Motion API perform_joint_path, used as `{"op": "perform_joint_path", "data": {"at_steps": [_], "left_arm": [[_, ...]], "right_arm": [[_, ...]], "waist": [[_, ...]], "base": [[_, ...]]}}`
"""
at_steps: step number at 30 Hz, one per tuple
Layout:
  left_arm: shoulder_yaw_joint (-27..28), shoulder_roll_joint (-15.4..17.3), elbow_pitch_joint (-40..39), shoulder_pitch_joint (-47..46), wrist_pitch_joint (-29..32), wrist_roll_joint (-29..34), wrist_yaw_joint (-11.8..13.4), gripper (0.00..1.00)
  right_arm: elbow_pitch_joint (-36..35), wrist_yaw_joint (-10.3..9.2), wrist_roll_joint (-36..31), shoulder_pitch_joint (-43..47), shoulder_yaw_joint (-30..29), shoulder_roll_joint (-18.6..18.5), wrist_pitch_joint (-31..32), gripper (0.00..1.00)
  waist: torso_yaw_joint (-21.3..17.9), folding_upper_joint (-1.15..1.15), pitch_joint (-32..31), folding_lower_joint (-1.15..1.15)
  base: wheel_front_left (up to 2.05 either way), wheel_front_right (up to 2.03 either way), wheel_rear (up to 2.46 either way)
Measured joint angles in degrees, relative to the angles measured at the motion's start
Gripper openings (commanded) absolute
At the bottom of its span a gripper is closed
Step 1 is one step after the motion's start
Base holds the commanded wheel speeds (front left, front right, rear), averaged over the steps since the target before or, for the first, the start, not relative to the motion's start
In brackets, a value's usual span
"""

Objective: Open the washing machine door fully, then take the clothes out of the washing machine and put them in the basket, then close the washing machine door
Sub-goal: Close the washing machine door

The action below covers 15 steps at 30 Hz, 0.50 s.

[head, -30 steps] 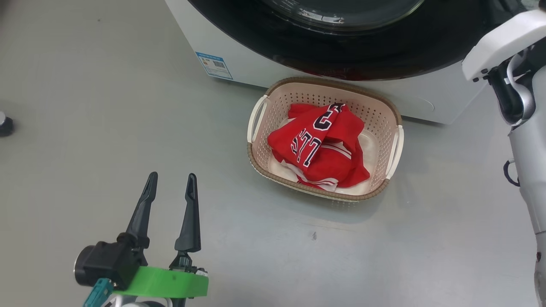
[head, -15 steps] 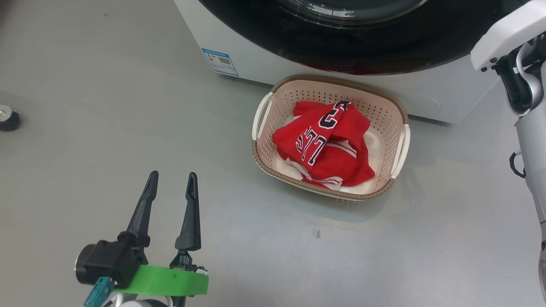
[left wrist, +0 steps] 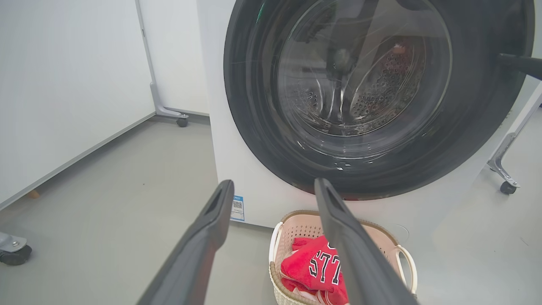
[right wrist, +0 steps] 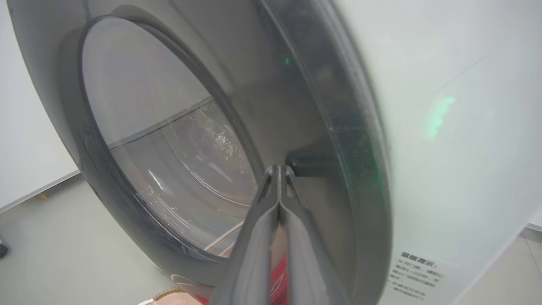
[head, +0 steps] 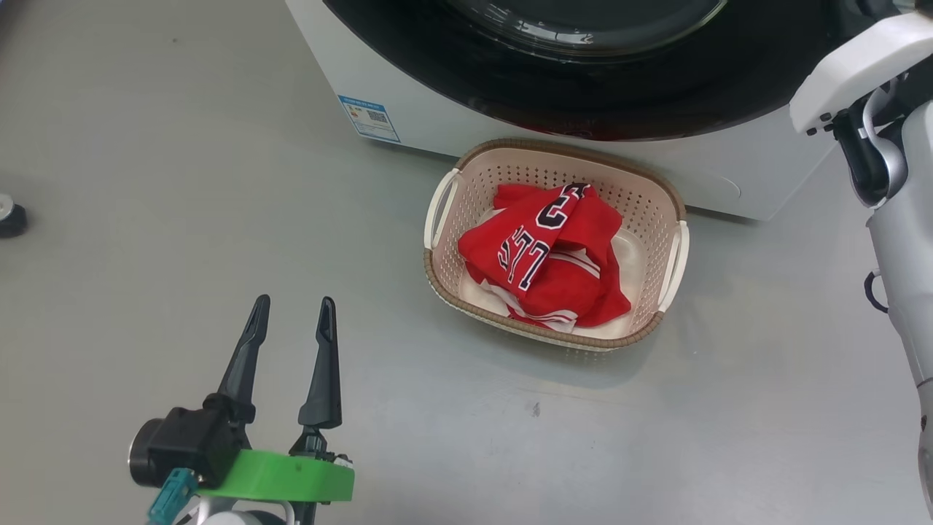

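Clothes [head: 550, 255] lie heaped in the basket [head: 554, 144], which sits on the floor [head: 182, 219] just beside the washing machine [head: 437, 109] front. The head view shows the left claw [head: 294, 300] open and empty above bare floor. The right wrist view shows the right claw [right wrist: 278, 169] pressed closed and empty, tips at the washing machine door [right wrist: 338, 127] black rim.

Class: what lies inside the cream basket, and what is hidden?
Red jerseys with navy lettering lie in the cream perforated plastic basket, covering most of its floor; their count is unclear.
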Motion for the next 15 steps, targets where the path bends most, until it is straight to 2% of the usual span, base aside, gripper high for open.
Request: {"op": "perform_joint_path", "data": {"at_steps": [5,15], "left_arm": [[0.38,0.05,0.53,0.0,0.0,0.01,0.0,1.0],[0.4,0.8,1.99,0.01,0.0,0.67,0.01,1.0]], "right_arm": [[0.24,0.07,0.0,0.56,1.04,0.69,-1.76,0.0],[-0.48,0.55,1.66,8.92,1.66,2.52,-7.0,0.0]], "waist": [[-0.73,0.0,-0.87,0.0],[-2.69,0.0,-3.86,0.0]], "base": [[0.0,0.0,0.0],[0.0,0.0,0.0]]}}
